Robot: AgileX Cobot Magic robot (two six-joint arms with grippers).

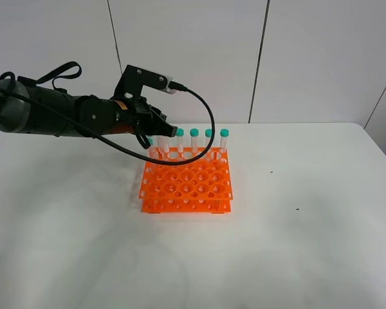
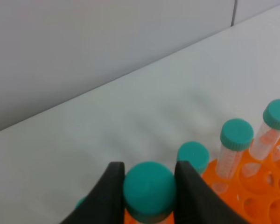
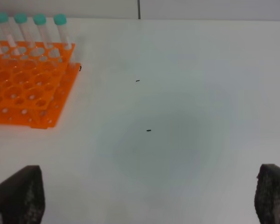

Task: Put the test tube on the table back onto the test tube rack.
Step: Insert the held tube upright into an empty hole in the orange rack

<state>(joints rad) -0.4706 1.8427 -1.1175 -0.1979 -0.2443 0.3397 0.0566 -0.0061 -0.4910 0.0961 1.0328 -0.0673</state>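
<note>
The slim clear teal-capped test tube [image 2: 148,193], clamped by the left gripper [image 2: 149,164] over the orange plastic rack [image 1: 186,183], is judged due for lowering and release.

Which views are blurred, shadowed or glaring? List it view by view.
Exterior high: even soft light, no glare, test tube rack sharp. Left wrist: the test tube held between the jaws is soft, too near the lens. Right wrist: a dim grey patch shades the table; the jaws are blurred.
</note>
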